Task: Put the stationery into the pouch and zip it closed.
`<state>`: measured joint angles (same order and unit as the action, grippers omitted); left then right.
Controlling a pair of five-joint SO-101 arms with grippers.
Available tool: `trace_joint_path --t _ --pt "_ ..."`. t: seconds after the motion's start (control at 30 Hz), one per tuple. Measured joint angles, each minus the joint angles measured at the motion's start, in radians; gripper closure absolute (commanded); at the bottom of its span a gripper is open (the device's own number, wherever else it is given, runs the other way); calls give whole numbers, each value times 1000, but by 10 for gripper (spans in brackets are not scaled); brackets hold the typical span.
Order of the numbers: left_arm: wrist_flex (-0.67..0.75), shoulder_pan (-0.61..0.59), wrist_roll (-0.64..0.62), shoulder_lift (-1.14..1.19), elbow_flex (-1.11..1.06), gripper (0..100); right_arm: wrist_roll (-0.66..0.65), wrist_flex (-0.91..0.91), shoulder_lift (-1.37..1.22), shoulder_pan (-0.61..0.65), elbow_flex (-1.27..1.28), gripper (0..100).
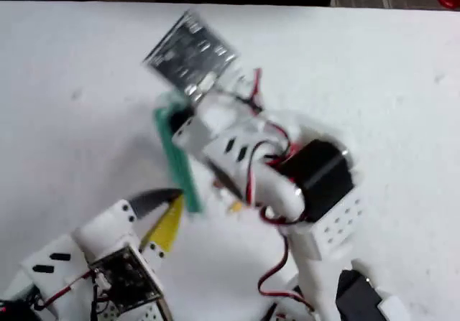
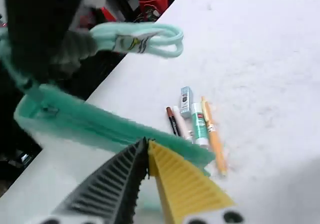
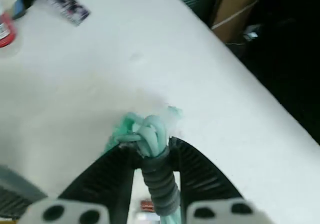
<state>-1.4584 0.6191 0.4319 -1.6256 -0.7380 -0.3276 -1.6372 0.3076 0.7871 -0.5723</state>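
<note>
The teal pouch (image 2: 95,121) stands on edge as a thin green strip (image 1: 176,163) between the arms. My right gripper (image 3: 152,154) is shut on its pale looped strap (image 3: 150,131), also seen as a loop (image 2: 145,38); from above this gripper (image 1: 177,116) sits at the pouch's far end. My left gripper (image 2: 148,146), one black and one yellow finger, is shut with its tips pinching the pouch's near edge (image 1: 180,197). Stationery lies on the table beyond the pouch: an orange pen (image 2: 214,139), a teal-and-white tube (image 2: 199,126), a small blue eraser (image 2: 186,99) and a brown pen (image 2: 172,121).
The right arm's body (image 1: 287,170) covers most of the stationery from above. The table's far edge (image 1: 287,5) runs along the top. A printed card (image 3: 62,1) and a red-capped item (image 3: 5,31) lie farther off on the white table.
</note>
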Motion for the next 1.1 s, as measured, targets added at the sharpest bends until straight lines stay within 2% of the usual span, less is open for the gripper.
trace_joint_path --t 0.13,0.4,0.5,0.63,0.7,0.87,1.1 --pt "21 48 0 110 8 973 0 -49 0 71 3 981" --pt "149 55 0 204 9 971 0 -55 77 75 5 981" --pt "187 52 -41 204 9 916 0 -58 106 75 8 981" --pt "198 -49 -103 206 9 811 0 -58 121 75 92 981" --pt "198 -101 -147 204 9 805 0 -58 120 75 160 981" --pt "129 -173 -170 121 9 804 2 -58 123 77 292 981" --pt "-20 -226 -48 -95 11 801 2 -54 127 77 325 981"
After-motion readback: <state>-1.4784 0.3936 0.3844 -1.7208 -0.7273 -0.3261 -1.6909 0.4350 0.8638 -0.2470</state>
